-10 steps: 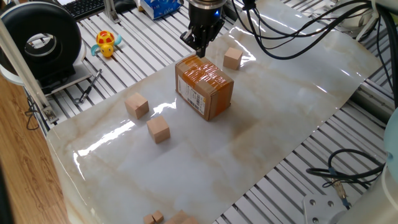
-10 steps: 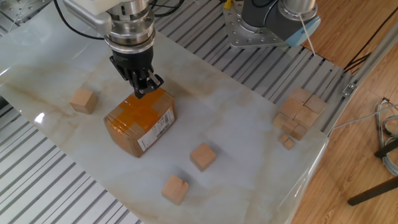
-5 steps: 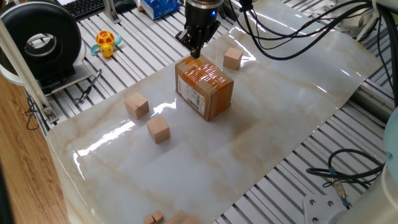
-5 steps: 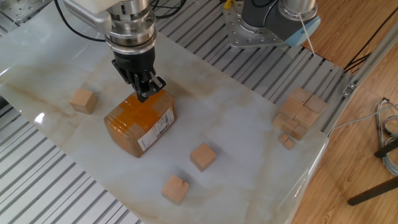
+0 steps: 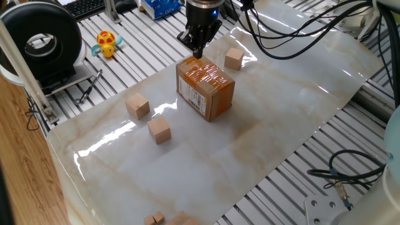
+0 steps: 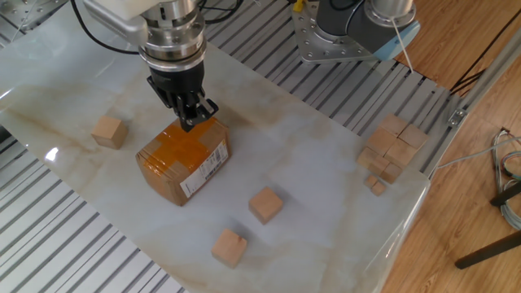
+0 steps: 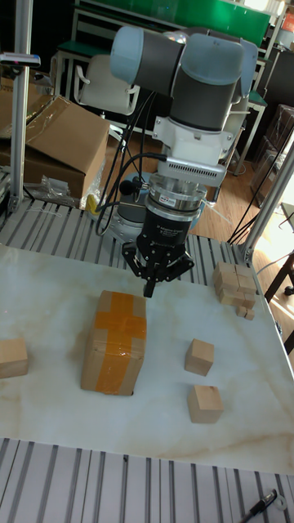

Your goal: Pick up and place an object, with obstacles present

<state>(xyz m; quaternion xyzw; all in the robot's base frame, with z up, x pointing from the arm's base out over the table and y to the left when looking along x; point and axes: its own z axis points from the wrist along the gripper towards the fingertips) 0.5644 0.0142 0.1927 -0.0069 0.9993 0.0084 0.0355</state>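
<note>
1. We see the gripper (image 6: pixel 189 120) pointing straight down, its tips well above the middle of the cardboard box (image 6: pixel 182 161); in the tall fixed view the gripper (image 7: pixel 150 288) only appears to be near the box's (image 7: pixel 114 341) right rear corner.
2. The fingers are drawn together into a narrow point, with nothing between them.
3. The box stands on the marble-patterned sheet (image 5: pixel 262 125), orange tape crossed on its top and a white barcode label on one side.
4. One wooden cube (image 6: pixel 109 131) sits alone on the left of the box in the other fixed view, well apart from it.
5. Two more cubes (image 6: pixel 265 204) (image 6: pixel 229 247) lie near each other on the opposite side of the box.
6. A heap of cubes (image 6: pixel 391 149) rests at the sheet's right edge in that view.
7. A yellow toy (image 5: pixel 107 43) lies off the sheet on the slatted table (image 5: pixel 140 47).
</note>
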